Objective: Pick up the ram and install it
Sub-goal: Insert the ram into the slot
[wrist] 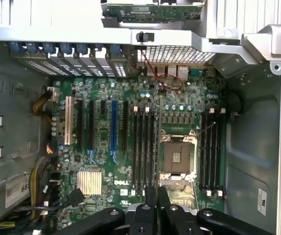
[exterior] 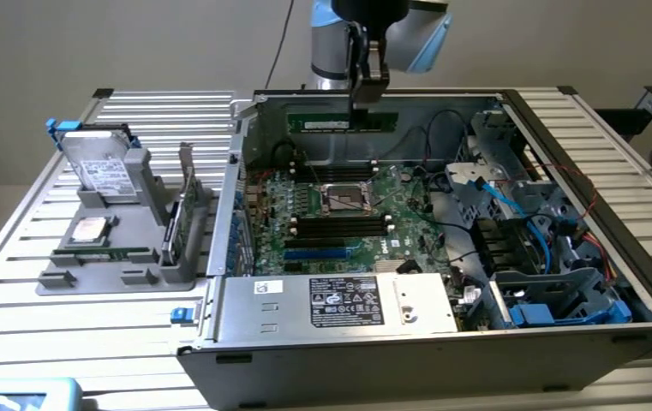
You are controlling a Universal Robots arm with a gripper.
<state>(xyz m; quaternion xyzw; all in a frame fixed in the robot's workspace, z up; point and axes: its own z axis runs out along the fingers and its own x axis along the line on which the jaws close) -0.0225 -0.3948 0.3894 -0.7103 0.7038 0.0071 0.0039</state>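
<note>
Closest to the lens, my pincer is clamping the ram, edge-on over the board. In the exterior view my pincer is holding the ram level in the air, at twelve o'clock from the socket. I judge I am carrying out the transport step, with the pick-up done and seating not yet done. Seating calls for lining the stick's edge up with a slot and pressing straight down.
</note>
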